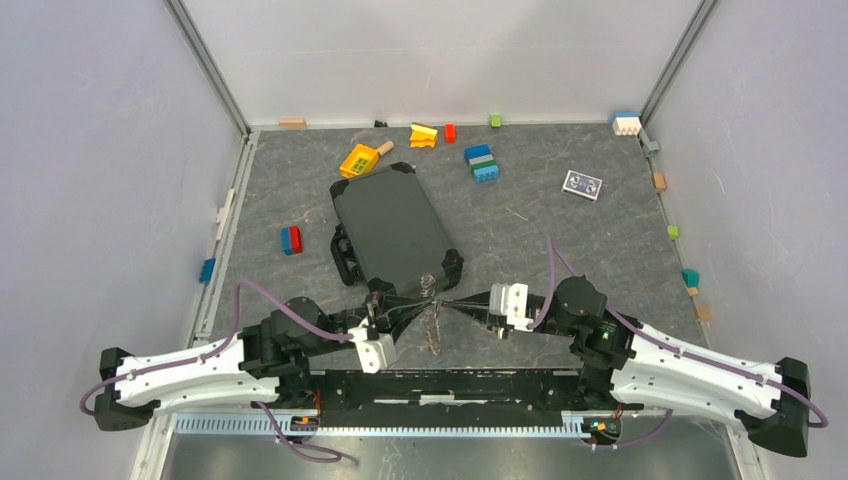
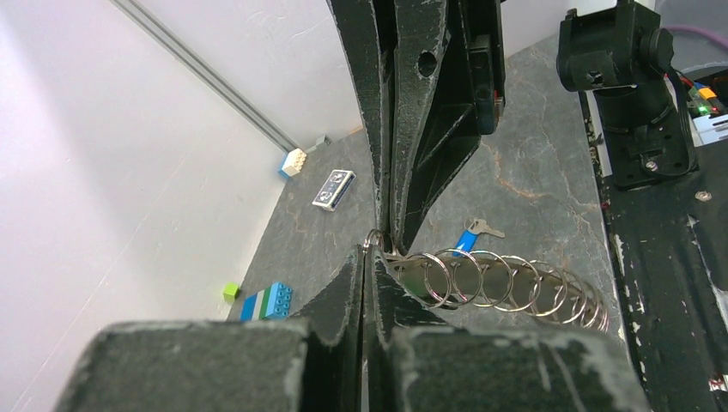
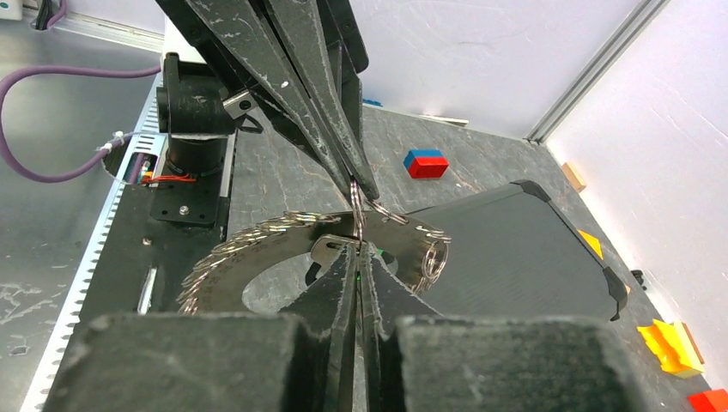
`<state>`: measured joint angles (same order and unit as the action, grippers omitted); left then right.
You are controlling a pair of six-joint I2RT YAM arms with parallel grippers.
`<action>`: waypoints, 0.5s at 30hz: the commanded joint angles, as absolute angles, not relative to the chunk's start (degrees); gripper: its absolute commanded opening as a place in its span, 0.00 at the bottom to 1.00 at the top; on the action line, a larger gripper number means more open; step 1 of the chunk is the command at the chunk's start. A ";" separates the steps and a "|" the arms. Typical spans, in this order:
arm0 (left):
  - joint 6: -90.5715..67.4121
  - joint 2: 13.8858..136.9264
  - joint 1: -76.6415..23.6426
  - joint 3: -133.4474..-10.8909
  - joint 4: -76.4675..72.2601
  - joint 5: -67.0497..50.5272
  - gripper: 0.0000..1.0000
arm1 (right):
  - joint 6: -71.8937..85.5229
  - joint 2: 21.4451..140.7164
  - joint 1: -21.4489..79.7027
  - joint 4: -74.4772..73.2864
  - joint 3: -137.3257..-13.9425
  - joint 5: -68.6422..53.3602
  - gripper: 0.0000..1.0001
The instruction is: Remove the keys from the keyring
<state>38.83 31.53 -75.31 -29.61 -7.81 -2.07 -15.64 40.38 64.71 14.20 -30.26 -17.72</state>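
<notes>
Grey matting (image 1: pixel 560 260) holds a black case (image 1: pixel 390 225) just behind the keyring (image 1: pixel 432 325) we pinch, left gripper (image 1: pixel 420 304) and right gripper (image 1: pixel 452 303) both closed on it; only our left wrist view shows a loose blue-headed key (image 2: pixel 470 236).

I see the keyring (image 3: pixel 253 245), packed with small silver rings (image 2: pixel 506 287), hanging pinched at its top between left claw (image 2: pixel 367 253) and right claw (image 3: pixel 356 247); a blue-headed key (image 2: pixel 470 236) lies just past them.

We see a robotics lab cell: white panels (image 1: pixel 450 50) and aluminium posts (image 1: pixel 213 72) enclose a tabletop (image 1: pixel 600 260), toy bricks (image 1: pixel 483 163) upper centre.
</notes>
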 commanded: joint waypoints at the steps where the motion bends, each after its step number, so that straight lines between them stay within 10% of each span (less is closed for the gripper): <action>1: 37.44 30.55 -75.39 -29.55 -13.29 -3.22 0.02 | -14.56 40.99 64.78 16.07 -29.98 -16.16 0.04; 15: 37.09 30.78 -75.41 -29.13 -14.24 -4.04 0.02 | -11.51 44.08 64.77 18.42 -30.34 -15.26 0.00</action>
